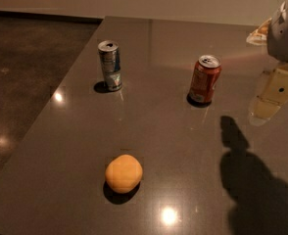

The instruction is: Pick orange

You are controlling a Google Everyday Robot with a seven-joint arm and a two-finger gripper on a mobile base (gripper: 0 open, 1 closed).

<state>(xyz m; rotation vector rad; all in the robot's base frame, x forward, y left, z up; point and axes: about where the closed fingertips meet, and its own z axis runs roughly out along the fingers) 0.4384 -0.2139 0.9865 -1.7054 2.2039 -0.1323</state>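
The orange (124, 173) is a roundish matte yellow-orange fruit lying on the dark glossy table (163, 131), near the front and left of centre. My gripper (274, 94) is at the right edge of the camera view, a cream-coloured piece hanging under a grey-white arm housing (287, 28). It is well to the right of the orange and farther back, apart from it and touching nothing I can see. Its shadow (247, 170) falls on the table at the front right.
An orange-red soda can (204, 80) stands upright at the back right of centre, close to the gripper. A silver-blue can (110, 65) stands upright at the back left. The table's left edge runs diagonally, with dark floor (21, 82) beyond it.
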